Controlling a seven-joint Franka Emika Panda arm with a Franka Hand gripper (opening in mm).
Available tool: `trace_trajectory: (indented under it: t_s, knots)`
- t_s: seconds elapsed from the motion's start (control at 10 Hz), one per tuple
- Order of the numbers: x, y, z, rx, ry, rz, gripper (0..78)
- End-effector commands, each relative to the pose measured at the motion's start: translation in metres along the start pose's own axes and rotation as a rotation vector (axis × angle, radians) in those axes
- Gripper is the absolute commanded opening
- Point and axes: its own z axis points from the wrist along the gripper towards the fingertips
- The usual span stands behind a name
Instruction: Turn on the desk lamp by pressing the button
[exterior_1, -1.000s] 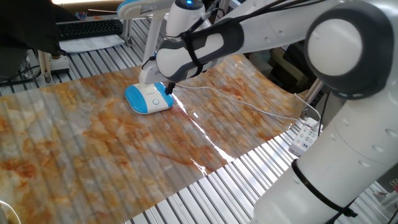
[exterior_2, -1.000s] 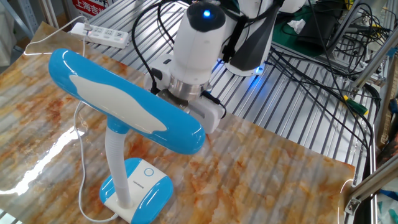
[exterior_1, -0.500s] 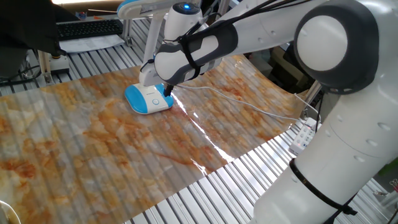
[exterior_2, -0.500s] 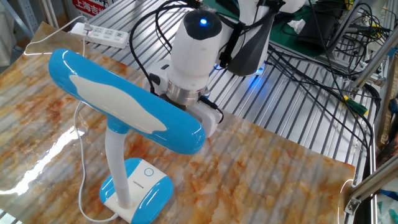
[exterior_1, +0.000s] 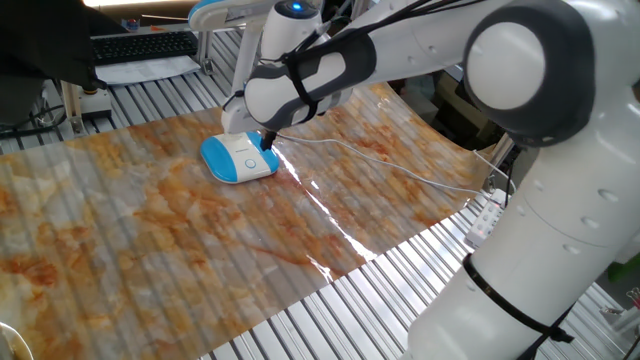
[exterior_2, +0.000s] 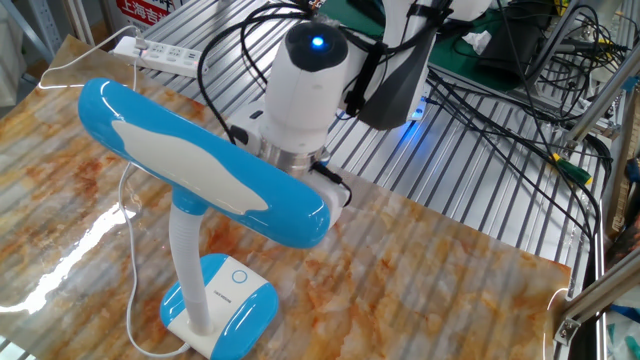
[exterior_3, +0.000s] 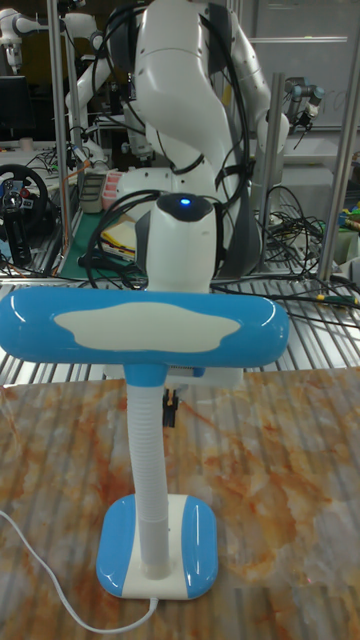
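Observation:
The desk lamp stands on the marbled mat, with its blue-edged base (exterior_1: 238, 159), base (exterior_2: 222, 305) and base (exterior_3: 160, 562) flat on it. A slim white stem (exterior_3: 150, 470) carries the flat blue-white head (exterior_2: 200, 165). The round button (exterior_2: 238, 278) sits on the white top of the base. My gripper (exterior_1: 268, 143) hangs behind the right end of the lamp head, its dark fingertips well above the table. In the tall fixed view the gripper (exterior_3: 172, 405) peeks out under the lamp head (exterior_3: 140, 325). No view shows a gap or a touch between the fingertips.
A thin white cord (exterior_1: 400, 172) runs from the base across the mat to a white power strip (exterior_1: 487, 220), also seen as the power strip (exterior_2: 170, 55). Metal slats (exterior_2: 480, 190) surround the mat. Black cables (exterior_2: 520, 110) lie behind the arm.
The arm's wrist has shifted a little to the left, closer to the lamp stem. The gripper tip stays behind the lamp head. The lamp has not moved.

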Motion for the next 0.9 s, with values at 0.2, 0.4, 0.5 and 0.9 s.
trace_trajectory:
  t_s: [0.2,0.4,0.5,0.9]
  knots:
    - [-0.0053,-0.0013,0.0012,0.003,0.013,0.017,0.0]
    - [-0.0053,-0.0013,0.0012,0.007,0.047,0.024,0.0]
    - [-0.0053,-0.0013,0.0012,0.010,0.052,0.031,0.0]
    - [-0.0055,-0.0007,0.0021,0.013,0.059,0.030,0.0]
